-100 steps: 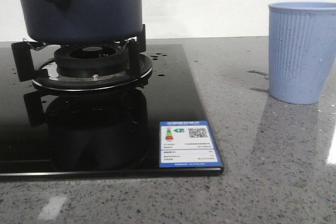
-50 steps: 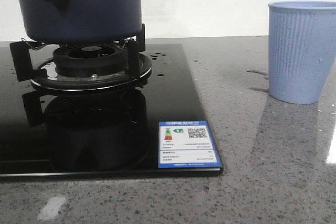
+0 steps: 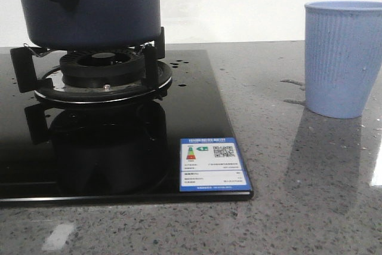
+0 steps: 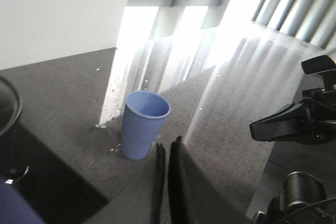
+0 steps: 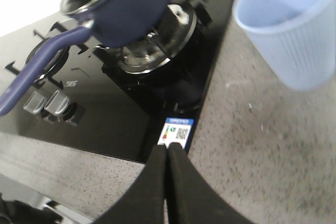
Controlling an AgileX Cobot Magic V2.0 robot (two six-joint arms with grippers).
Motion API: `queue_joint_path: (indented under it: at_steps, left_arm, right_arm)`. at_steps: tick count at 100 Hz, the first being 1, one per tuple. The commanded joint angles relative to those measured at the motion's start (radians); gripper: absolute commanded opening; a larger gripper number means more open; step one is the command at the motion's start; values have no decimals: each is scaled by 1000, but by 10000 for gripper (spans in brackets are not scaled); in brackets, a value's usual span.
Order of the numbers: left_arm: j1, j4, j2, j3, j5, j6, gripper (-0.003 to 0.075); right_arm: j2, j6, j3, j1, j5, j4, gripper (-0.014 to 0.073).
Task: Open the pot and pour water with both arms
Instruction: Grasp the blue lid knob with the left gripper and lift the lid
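The dark navy pot (image 3: 89, 7) stands on the gas burner (image 3: 101, 73) at the left of the front view, its top cut off by the frame. In the right wrist view the pot (image 5: 128, 14) shows a bright metal rim and a long blue handle (image 5: 42, 69). My right gripper (image 5: 168, 148) is shut on nothing, above the counter by the hob's front corner. My left gripper (image 4: 168, 145) is shut and empty too, hanging over the counter near the light blue ribbed cup (image 4: 144, 124). Neither gripper appears in the front view.
The light blue cup (image 3: 343, 58) stands on the grey speckled counter (image 3: 298, 195), right of the black glass hob (image 3: 197, 111). A blue-and-white energy label (image 3: 213, 164) marks the hob's front right corner. Two knobs (image 5: 50, 103) sit on the hob. Droplets lie beside the cup.
In the front view the whole scene sits a few pixels further left than a second ago. Pot and cup keep their places relative to each other.
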Motion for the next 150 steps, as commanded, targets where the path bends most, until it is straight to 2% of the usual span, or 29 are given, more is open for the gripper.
queue_joint_path:
  at_steps: [1, 8, 13, 20, 23, 28, 32, 37, 40, 47, 52, 61, 75, 99, 117, 134, 150]
  left_arm:
    - [-31, -76, 83, -93, -24, 87, -18]
    - [-32, -32, 141, -144, -24, 154, -4]
    - [-32, 4, 177, -178, -24, 201, 43]
    - [-32, 59, 222, -214, -34, 256, 180]
    - [-32, 80, 243, -224, -47, 275, 277]
    - [-32, 110, 272, -231, -94, 276, 418]
    - [-32, 127, 290, -231, -144, 276, 522]
    - [-32, 151, 318, -231, -192, 276, 603]
    - [-32, 163, 332, -231, -212, 280, 627]
    - [-30, 171, 368, -231, -254, 315, 623]
    - [-30, 164, 392, -231, -300, 348, 606]
    - [-30, 98, 431, -231, -378, 448, 582]
    - [-24, -117, 485, -231, -449, 654, 558]
    - [133, -511, 591, -235, -226, 914, 533]
    - [232, -574, 659, -235, -81, 976, 533]
    - [234, -578, 734, -237, 9, 1002, 533]
    - [234, -599, 782, -237, 20, 1064, 533]
  right_arm:
    - [20, -122, -45, -5, -63, 39, -75]
    - [21, -193, -45, -5, -78, 39, -75]
    - [21, -252, -45, -5, -88, 39, -75]
    - [21, -319, -45, -5, -93, 39, -55]
    - [21, -333, -45, -5, -98, 39, -32]
    - [21, -338, -45, -5, -111, 39, 38]
    - [21, -338, -45, -5, -130, 39, 130]
    - [21, -338, -45, -5, -157, 37, 274]
    - [21, -338, -45, -5, -175, 37, 388]
    - [23, -338, -45, -5, -215, 33, 589]
    - [23, -338, -45, -5, -234, 32, 667]
    - [25, -338, -45, -5, -250, 28, 643]
    - [25, -338, -45, -5, -255, 24, 643]
    - [25, -338, -45, -5, -248, 22, 643]
    - [25, -336, -45, -5, -242, 22, 643]
    - [25, -336, -45, -5, -246, 22, 643]
    - [25, -336, -45, -5, -246, 22, 643]
